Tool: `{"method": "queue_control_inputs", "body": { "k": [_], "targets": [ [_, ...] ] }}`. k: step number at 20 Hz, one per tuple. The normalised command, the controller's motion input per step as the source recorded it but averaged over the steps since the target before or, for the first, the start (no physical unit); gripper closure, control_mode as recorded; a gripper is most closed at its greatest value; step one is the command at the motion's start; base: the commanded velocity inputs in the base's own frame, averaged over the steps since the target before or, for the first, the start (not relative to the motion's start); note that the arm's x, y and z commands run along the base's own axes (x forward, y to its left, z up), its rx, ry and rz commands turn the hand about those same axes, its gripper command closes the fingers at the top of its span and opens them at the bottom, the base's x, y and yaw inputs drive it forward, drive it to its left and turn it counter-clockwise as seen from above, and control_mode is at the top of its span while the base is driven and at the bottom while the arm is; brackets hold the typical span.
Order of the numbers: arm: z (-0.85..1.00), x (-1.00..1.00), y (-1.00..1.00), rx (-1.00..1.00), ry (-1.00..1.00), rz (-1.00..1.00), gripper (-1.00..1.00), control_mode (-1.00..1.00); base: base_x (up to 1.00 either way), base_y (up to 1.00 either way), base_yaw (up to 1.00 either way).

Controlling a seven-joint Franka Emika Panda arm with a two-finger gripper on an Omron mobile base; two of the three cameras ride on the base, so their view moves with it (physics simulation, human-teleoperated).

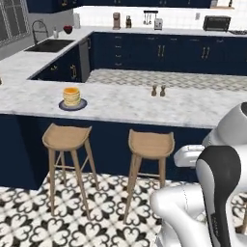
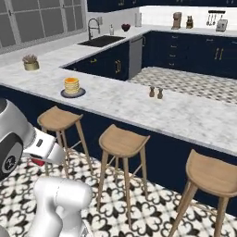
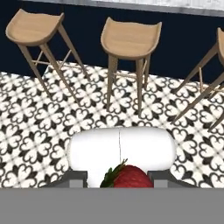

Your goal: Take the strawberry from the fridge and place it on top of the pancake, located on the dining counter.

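One strawberry (image 3: 127,177) sits clenched between the tool's (image 3: 120,178) fingers, high over the arm's own base, back from the stools (image 3: 130,39), above the height of the worktop (image 1: 125,103). The pancake (image 1: 71,96) stack stands on its plate (image 1: 80,104) up on that worktop, ahead and off to the left of the arm. The coming move, I judge, calls for keeping the arm as it is and driving the base toward the stack.
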Motion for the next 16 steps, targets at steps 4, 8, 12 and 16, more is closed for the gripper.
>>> {"method": "queue_control_inputs", "body": {
  "k": [4,8,12,16],
  "targets": [
    [0.0,0.0,0.0,0.0,0.0,0.0,1.0,1.0,1.0,1.0,-0.48],
    [0.0,0.0,0.0,0.0,0.0,0.0,1.0,1.0,0.75,1.0,-0.43],
    [0.0,0.0,0.0,0.0,0.0,0.0,1.0,1.0,0.44,1.0,-0.36],
    [0.0,0.0,0.0,0.0,0.0,0.0,1.0,1.0,0.32,1.0,-0.32]
  ]
}}
